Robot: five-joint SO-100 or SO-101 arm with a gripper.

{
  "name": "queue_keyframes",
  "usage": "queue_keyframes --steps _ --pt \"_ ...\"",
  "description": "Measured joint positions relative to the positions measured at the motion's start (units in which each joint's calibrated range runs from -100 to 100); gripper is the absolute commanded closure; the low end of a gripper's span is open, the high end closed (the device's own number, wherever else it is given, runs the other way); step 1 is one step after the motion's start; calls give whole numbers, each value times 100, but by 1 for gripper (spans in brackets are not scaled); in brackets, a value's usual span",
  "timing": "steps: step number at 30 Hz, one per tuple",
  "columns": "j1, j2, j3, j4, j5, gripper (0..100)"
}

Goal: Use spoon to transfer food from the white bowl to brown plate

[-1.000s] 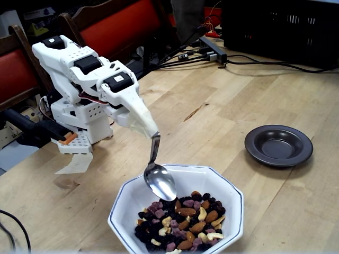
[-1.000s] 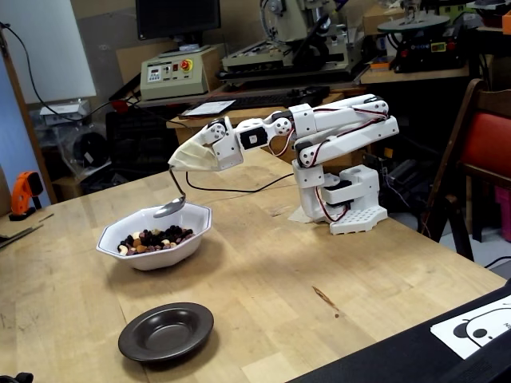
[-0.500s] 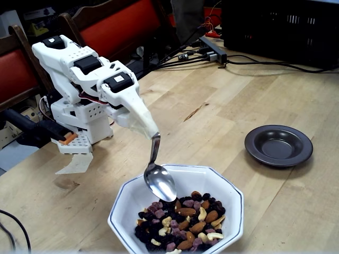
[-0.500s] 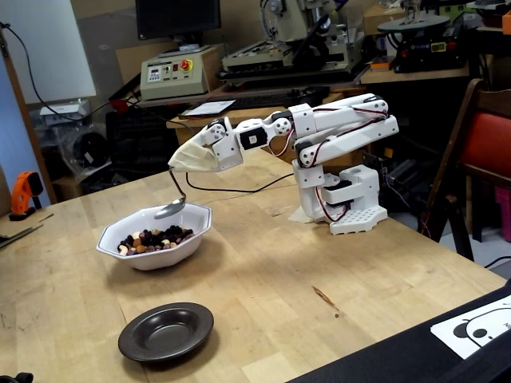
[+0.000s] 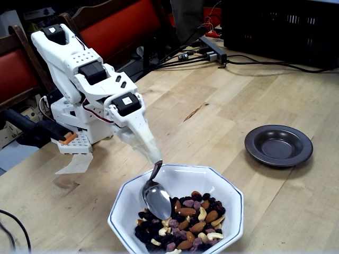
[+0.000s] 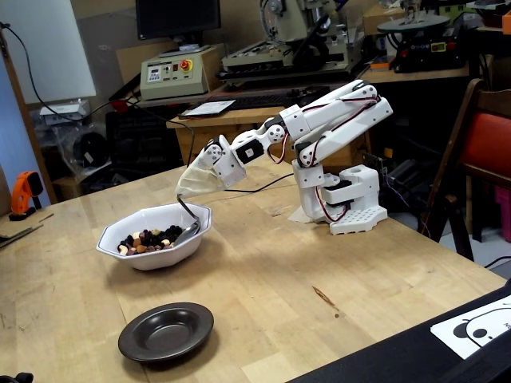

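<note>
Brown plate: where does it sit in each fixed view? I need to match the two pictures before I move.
A fixed view: brown plate at right of middle, empty, right of and beyond the white bowl.
A fixed view: brown plate at bottom left, nearer the camera than the white bowl.
Shared landmark: the bowl, with the spoon in it.

Even, bright indoor light. Glare on spoon (image 5: 157, 203) bowl and brown plate (image 5: 278, 144) rim at 3 o'clock. Soft shadows on table (image 6: 263, 279). Both fixed views slightly soft; background dim toward 12 o'clock.
</note>
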Motion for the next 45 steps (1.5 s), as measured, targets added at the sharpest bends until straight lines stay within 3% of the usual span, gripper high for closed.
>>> queue_keyframes --steps 35,45 --pt "0 -258 0 0 0 97" --pt "0 842 -547 -56 0 97"
